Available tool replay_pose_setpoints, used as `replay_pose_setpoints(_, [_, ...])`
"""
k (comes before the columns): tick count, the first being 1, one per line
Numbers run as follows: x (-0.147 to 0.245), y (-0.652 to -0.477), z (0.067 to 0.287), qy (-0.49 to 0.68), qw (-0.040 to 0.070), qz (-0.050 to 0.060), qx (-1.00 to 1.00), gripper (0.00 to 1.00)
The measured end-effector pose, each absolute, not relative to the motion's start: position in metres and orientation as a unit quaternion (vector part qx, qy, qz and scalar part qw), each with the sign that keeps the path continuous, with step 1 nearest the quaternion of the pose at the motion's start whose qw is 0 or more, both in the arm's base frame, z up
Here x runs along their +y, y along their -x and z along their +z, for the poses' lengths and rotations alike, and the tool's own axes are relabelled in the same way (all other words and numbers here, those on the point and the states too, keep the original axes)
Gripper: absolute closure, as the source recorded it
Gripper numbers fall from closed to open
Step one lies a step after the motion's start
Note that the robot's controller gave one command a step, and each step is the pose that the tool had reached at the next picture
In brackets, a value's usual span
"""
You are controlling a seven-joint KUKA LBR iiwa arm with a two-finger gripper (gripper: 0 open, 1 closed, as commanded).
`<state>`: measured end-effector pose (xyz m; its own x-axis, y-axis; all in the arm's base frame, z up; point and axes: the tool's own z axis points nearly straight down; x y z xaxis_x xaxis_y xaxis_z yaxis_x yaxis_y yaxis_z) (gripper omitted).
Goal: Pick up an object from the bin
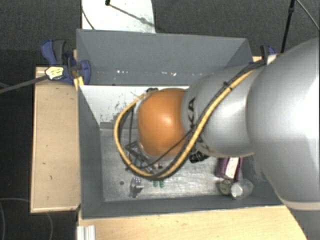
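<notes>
The silver-grey metal arm (270, 114) is reaching from the right into the grey metal bin (92, 149), a box with smooth slanted walls and a pale, scratched floor. A round orange cover (159, 120), smooth and a little glossy like a ball, is sitting on the wrist. A thin yellow cable (119, 134) is looping around the cover and running back along the arm. Under the cover the dark gripper (141, 161) is hanging low over the left-middle part of the floor. The cover and the cable are hiding most of it, so one cannot tell if it is apart or together. The things nearest to it are lying on the floor toward the front wall: some small green pieces (159, 183) just below the cable loop, and a small dark grey piece (135, 187) of uneven shape a little to their left. Whether the gripper is touching either of them is not possible to see. In the front right corner, well apart from the gripper, a purple and white oblong object (227, 168) is lying partly under the arm. Just in front of it, a small round silvery thing (235, 189) with a shiny surface is resting near the front wall.
</notes>
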<state>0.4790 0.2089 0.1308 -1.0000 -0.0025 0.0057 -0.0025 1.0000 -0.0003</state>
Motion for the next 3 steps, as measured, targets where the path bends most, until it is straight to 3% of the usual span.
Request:
replay_pose_setpoints(1, [0.151, -0.542, 0.072, -0.019, -0.006, -0.003, -1.0, 0.0])
replay_pose_setpoints(2, [0.153, -0.54, 0.074, -0.018, -0.005, -0.002, -1.0, 1.0])
replay_pose_setpoints(3, [0.127, -0.574, 0.221, -0.159, -0.006, 0.0, -0.987, 1.0])
